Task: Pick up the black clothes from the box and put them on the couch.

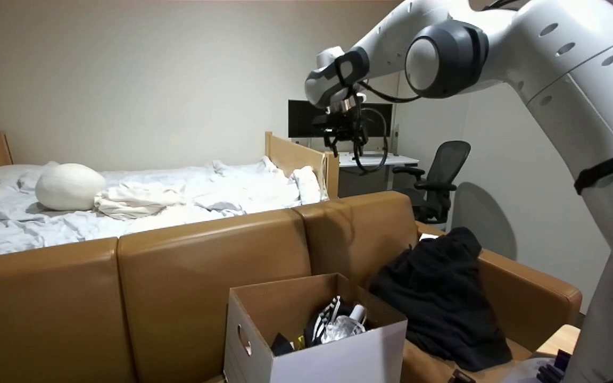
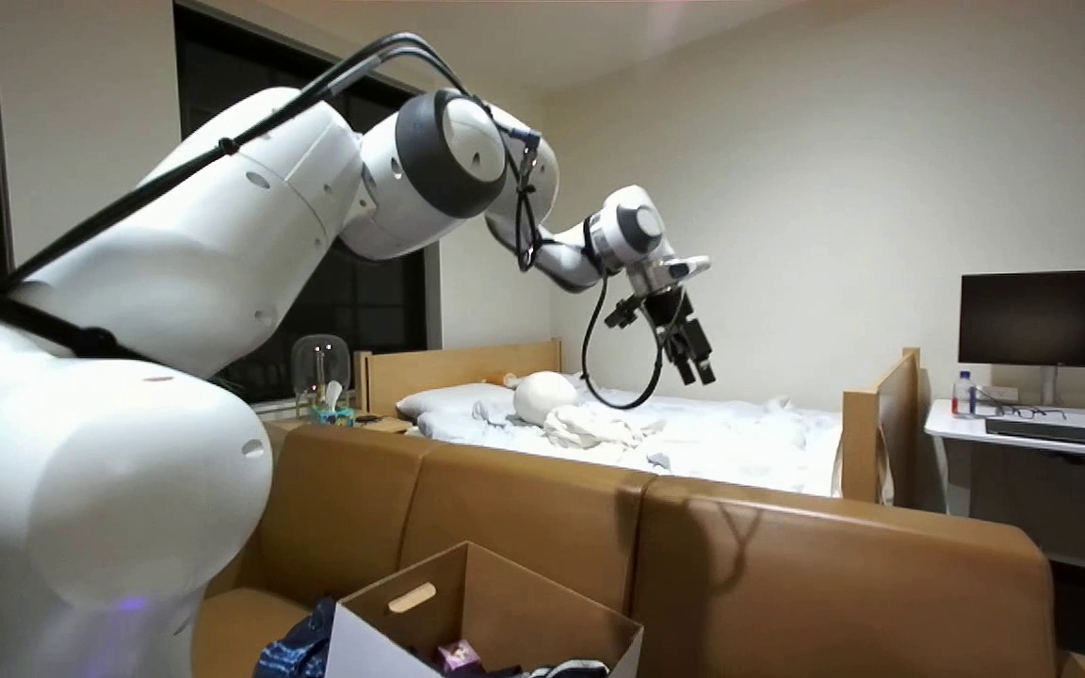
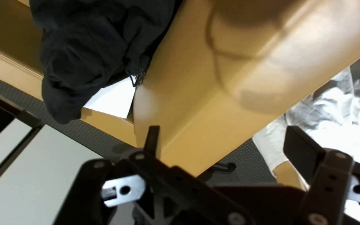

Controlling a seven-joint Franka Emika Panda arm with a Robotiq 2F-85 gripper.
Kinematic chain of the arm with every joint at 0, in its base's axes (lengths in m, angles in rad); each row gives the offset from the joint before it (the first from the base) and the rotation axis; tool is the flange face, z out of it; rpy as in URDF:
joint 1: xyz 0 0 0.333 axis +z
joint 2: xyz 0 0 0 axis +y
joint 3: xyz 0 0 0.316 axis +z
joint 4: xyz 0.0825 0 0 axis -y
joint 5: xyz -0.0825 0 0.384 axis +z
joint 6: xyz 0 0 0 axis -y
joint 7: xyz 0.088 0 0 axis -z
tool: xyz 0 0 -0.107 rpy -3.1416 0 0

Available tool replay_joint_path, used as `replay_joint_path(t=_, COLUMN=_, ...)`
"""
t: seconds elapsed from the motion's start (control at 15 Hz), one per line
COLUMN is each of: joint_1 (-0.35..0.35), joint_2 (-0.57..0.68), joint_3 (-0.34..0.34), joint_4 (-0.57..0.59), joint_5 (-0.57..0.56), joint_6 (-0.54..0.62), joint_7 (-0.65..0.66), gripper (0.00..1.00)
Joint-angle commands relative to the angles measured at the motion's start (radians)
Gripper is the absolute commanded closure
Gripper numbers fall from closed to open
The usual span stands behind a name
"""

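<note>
Black hand (image 3: 221, 139) | jaws spread wide around air | well above couch (image 3: 186, 93)

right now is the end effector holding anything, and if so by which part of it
Nothing is held: the end effector stands open with nothing gripped, and the black garment lies on the couch, apart from it.
</note>
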Motion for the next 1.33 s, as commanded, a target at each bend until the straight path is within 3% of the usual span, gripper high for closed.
replay_joint_path(t=0.0, joint_1=0.074, joint_2=-0.055, joint_3=0.055, joint_4=-0.247, joint_5=-0.138, joint_6=0.213, joint_7=-0.008, gripper=0.0)
replay_joint_path(t=0.33, joint_1=0.146, joint_2=-0.092, joint_3=0.077, joint_4=-0.522, joint_5=-0.323, joint_6=0.559, joint_7=-0.019, gripper=0.0)
replay_joint_path(t=0.6, joint_1=0.191, joint_2=-0.141, joint_3=0.001, joint_4=-0.723, joint_5=-0.511, joint_6=0.876, joint_7=0.009, gripper=0.0)
replay_joint_path(t=0.73, joint_1=0.199, joint_2=-0.197, joint_3=-0.045, joint_4=-0.829, joint_5=-0.665, joint_6=1.046, joint_7=0.067, gripper=0.0)
replay_joint_path(t=0.8, joint_1=0.179, joint_2=-0.092, joint_3=-0.003, joint_4=-0.683, joint_5=-0.561, joint_6=0.936, joint_7=0.027, gripper=0.0)
replay_joint_path(t=1.07, joint_1=0.178, joint_2=-0.095, joint_3=-0.007, joint_4=-0.693, joint_5=-0.577, joint_6=0.956, joint_7=0.039, gripper=0.0)
replay_joint_path(t=1.13, joint_1=0.123, joint_2=-0.083, joint_3=0.073, joint_4=-0.683, joint_5=-0.521, joint_6=0.933, joint_7=-0.06, gripper=0.0)
replay_joint_path(t=1.27, joint_1=0.116, joint_2=-0.013, joint_3=0.12, joint_4=-0.645, joint_5=-0.508, joint_6=0.85, joint_7=-0.141, gripper=0.0)
